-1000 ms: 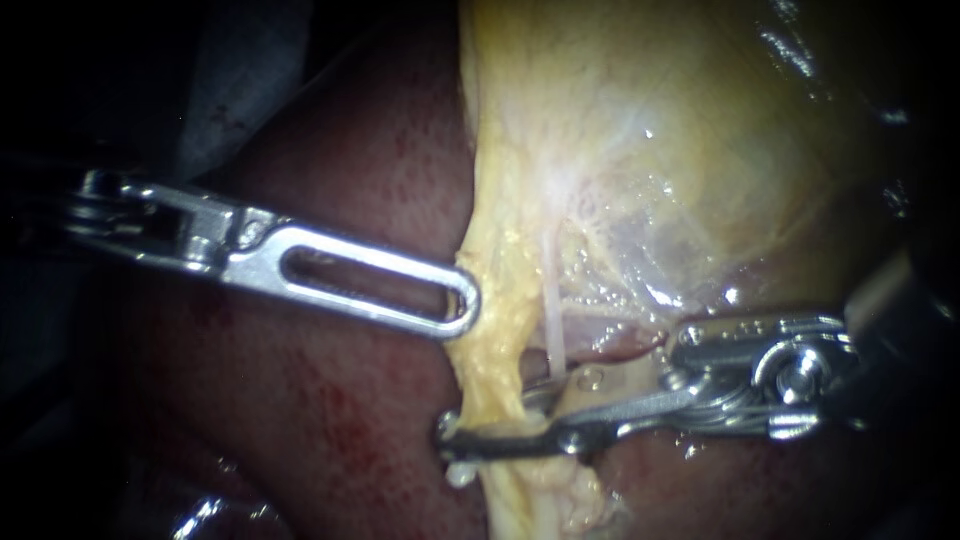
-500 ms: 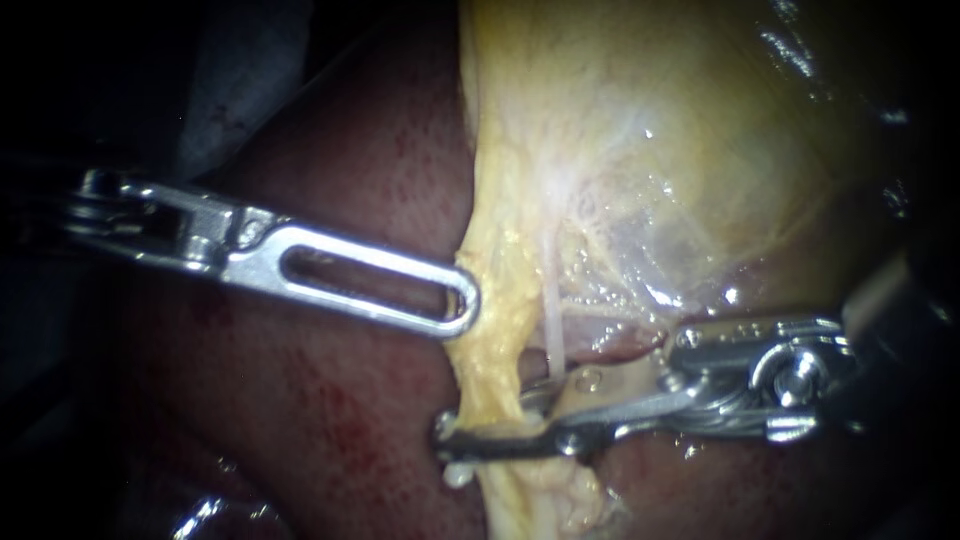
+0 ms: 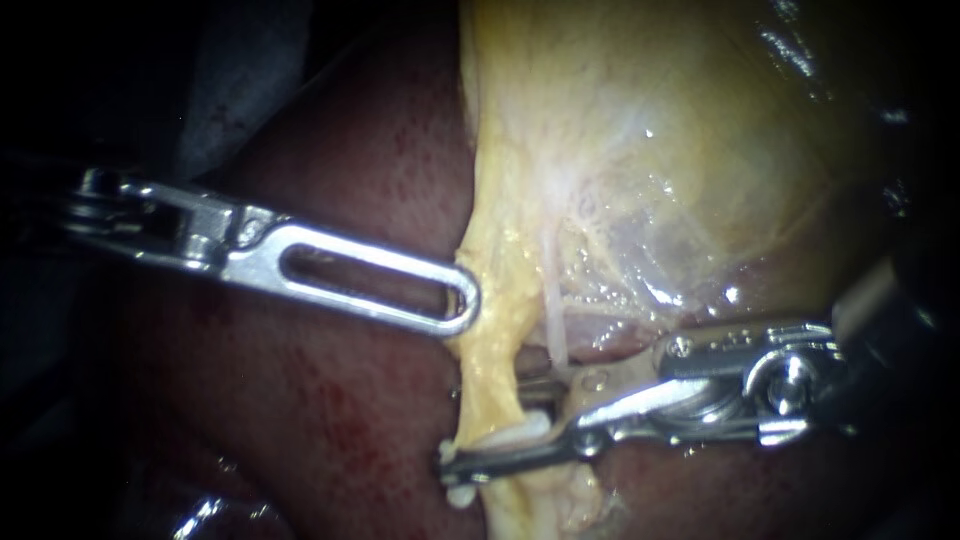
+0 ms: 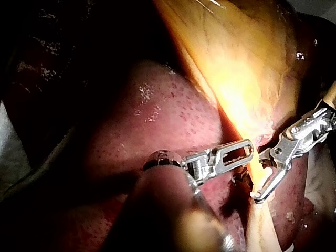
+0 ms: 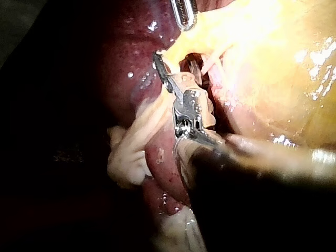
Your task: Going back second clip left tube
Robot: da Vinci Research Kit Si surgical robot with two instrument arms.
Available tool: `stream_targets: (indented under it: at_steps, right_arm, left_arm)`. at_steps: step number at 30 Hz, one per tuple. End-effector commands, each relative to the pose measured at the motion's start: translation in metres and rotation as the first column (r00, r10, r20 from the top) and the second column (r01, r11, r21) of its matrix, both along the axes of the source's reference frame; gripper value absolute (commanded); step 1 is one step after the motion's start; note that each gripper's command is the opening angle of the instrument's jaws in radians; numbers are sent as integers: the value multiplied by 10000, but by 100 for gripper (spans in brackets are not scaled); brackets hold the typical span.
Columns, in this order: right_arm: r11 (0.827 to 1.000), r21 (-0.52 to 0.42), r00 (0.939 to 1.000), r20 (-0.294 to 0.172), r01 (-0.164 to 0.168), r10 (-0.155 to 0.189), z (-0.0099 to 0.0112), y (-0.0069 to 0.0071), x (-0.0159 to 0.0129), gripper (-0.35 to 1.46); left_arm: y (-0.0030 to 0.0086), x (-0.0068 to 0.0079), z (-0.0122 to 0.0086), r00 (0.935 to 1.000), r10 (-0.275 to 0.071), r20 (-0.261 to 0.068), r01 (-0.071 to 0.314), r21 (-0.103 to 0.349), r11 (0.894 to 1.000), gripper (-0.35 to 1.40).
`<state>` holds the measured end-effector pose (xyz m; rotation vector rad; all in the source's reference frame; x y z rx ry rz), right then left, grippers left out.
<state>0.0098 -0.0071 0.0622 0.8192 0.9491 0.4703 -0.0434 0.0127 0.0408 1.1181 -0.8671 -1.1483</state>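
The left tube [image 3: 492, 350] is a yellow strand hanging from the gallbladder [image 3: 650, 140] over the liver [image 3: 330, 400]. My left instrument [image 3: 462, 300] has slotted jaws shut on the strand's left edge; it also shows in the left wrist view [image 4: 247, 151]. My right instrument [image 3: 485, 428] comes in from the right, its jaws open astride the strand. The lower jaw lies in front and the upper jaw is partly hidden behind. A white clip [image 3: 515, 430] crosses the tube between them. The right wrist view shows the same jaws [image 5: 173, 73] at the strand.
A thin pale tube [image 3: 555, 335] runs just right of the yellow strand. A small white bit [image 3: 460, 494] sits under the right instrument's lower jaw tip. Pale loose tissue [image 5: 131, 152] lies beside the right instrument's shaft. The surroundings are dark.
The right instrument's jaws have opened; the lower jaw dropped away from the strand, uncovering the white clip. The left instrument and the strand have stayed put.
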Motion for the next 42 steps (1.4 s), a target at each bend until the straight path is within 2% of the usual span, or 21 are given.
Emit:
stream_targets:
  at_steps: [1, 21, 32, 35, 42]
  right_arm:
    - [10000, -60, 10000, -18, 14, -14, 0, 0, 0, 51]
    - [9987, -491, 9997, -183, 134, -143, 0, -4, 8, 50]
    - [9846, -1667, 9954, -701, 531, -656, 1, -7, 11, 51]
    - [9844, -1674, 9953, -702, 537, -662, 1, -8, 11, 51]
    - [9697, -2310, 9914, -830, 798, -1014, 2, -9, 11, 53]
  left_arm:
    - [0, 0, 0, 10000, 0, 5, 0, 2, 10000, -35]
    - [0, -1, 0, 10000, -5, 2, 5, 2, 10000, -35]
    - [1, -1, 0, 10000, -8, 1, 8, 4, 10000, -35]
    - [1, -1, 0, 10000, -9, 1, 9, 5, 10000, -35]
    - [1, -1, 0, 10000, -8, 2, 8, 5, 10000, -35]
